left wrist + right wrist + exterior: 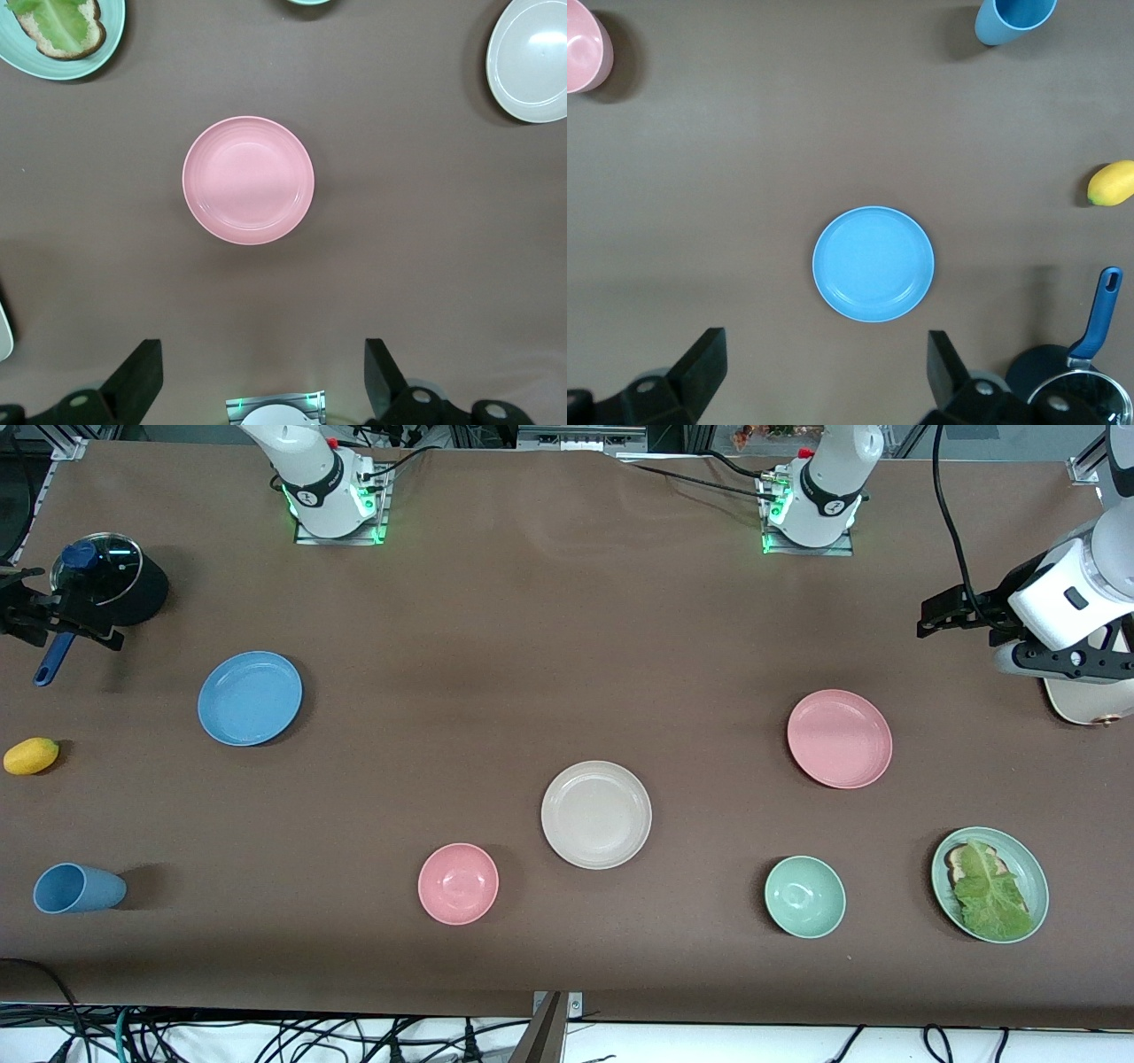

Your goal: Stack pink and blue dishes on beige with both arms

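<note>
The beige plate sits near the middle of the table in the front view, with the pink plate toward the left arm's end and the blue plate toward the right arm's end, both a little farther from the front camera than the beige one. All three lie flat and well apart; nothing is stacked yet. The left end effector hangs at the left arm's end of the table, nearest the pink plate; the right end effector hangs at the other end by a lidded black pot, nearest the blue plate. So each arm has its own plate, and the plates being round, no approach angle matters.

In the left wrist view the left end effector has its fingers spread wide and empty, and the pink plate lies on the table between their lines, with the beige plate off to one side.

In the right wrist view the right end effector is likewise spread and empty, with the blue plate lying between its fingers' lines, slightly off centre.
</note>
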{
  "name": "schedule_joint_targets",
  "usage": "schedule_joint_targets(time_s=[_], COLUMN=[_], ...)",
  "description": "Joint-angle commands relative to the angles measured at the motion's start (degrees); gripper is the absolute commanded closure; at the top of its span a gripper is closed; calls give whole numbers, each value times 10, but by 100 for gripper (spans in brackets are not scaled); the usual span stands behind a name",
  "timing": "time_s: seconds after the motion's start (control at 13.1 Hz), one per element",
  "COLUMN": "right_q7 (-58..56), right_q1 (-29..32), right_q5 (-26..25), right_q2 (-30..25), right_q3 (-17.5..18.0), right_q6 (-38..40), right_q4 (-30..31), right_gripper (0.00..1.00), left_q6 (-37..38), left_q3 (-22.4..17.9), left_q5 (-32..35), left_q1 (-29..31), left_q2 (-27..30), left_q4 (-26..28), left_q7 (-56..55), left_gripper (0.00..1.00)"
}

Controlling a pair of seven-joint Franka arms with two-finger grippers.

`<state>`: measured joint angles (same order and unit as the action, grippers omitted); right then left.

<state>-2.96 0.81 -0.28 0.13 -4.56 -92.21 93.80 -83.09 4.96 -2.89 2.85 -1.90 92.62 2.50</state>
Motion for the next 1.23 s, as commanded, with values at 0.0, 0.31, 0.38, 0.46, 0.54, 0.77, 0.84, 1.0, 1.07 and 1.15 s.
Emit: schedule_joint_targets(time_s=[0.0,0.31,0.38,0.46,0.54,0.77,0.84,1.0,1.07,1.15], right_q7=[-6,-6,-6,-6,-6,-6,-6,-6,-6,-6], right_q1=[1,1,1,1,1,1,1,1,1,1], right_q5=[6,6,6,6,6,6,6,6,6,5], right_q2=[1,1,1,1,1,2,2,2,2,2], right_q3=[0,0,0,0,0,0,0,0,0,0], right_q6=[12,12,12,12,12,12,12,12,12,12], right_q4=[-11,-11,-12,-11,-12,-12,-12,-12,-12,-12], right_gripper=[0,0,0,0,0,0,0,0,0,0], left_q6=[-1,1,2,1,2,1,1,-1,-1,-1], left_q3=[2,2,2,2,1,2,2,4,4,4], left_q5=[1,1,1,1,1,1,1,-10,-17,-13], left_q1=[1,1,1,1,1,-3,-3,-4,-7,-7], left_q2=[6,1,-1,-4,-4,-9,-20,-33,-51,-69], left_q4=[-3,-17,-17,-18,-18,-19,-20,-20,-23,-35], left_q7=[-5,0,0,-1,-4,-4,-4,-4,-4,-4], left_gripper=[0,0,0,0,0,0,0,0,0,0])
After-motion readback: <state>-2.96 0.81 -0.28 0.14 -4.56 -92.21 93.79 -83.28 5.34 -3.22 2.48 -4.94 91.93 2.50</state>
